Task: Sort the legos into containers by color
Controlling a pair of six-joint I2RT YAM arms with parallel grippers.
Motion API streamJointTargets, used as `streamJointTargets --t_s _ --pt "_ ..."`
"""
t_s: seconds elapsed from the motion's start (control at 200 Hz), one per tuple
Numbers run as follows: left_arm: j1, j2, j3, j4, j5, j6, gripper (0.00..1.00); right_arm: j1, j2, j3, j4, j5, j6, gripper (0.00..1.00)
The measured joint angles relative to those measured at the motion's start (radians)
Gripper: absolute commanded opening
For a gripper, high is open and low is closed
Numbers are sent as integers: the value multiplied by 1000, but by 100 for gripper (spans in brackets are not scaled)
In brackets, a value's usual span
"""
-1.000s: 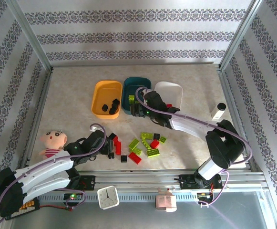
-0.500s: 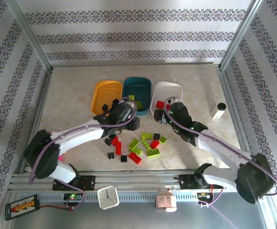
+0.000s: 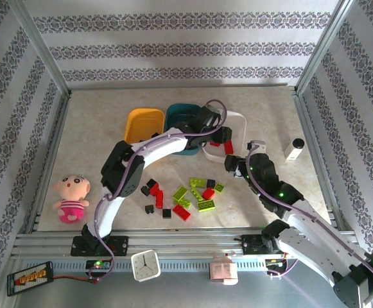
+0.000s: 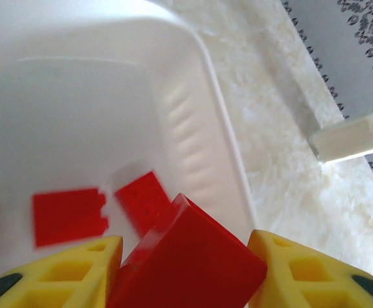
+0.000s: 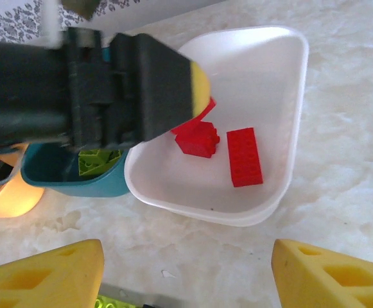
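We have two arms, the left arm [image 3: 154, 144] and the right arm [image 3: 314, 234], each made of smooth white shells linked by black joints and set on a black base [image 3: 100, 244]. A thin lilac cable [image 3: 213, 102] runs along each arm in loose loops. The left gripper [image 4: 185, 256] and the right gripper [image 5: 187, 273] have chunky yellow fingers [image 4: 77, 276] with triangular cut-outs. The gripper body behind them is a black block.

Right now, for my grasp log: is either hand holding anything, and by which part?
The left hand holds a red lego, pinched by its opposite sides, above the white tray. The right hand is open and holds nothing.
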Motion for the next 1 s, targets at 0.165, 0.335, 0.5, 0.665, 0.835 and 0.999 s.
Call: streamJointTargets --t_s 0.165,0.335,0.5,0.665,0.835,0.999 --pt "5 121 146 -27 37 -32 62 0 -50 -12 -33 3 0 74" --pt "6 130 170 -31 55 -57 76 0 -58 -34 -54 0 0 75" --pt "16 77 90 -1 63 -72 77 0 -35 -35 -57 -11 0 75" --pt "40 -110 -156 76 69 -87 78 0 -10 -35 -50 -46 0 76" --pt "53 -396 -460 188 64 -94 80 0 55 -35 -16 -112 0 75" --pt "55 -689 -784 263 38 -98 85 16 156 -33 35 -182 0 75"
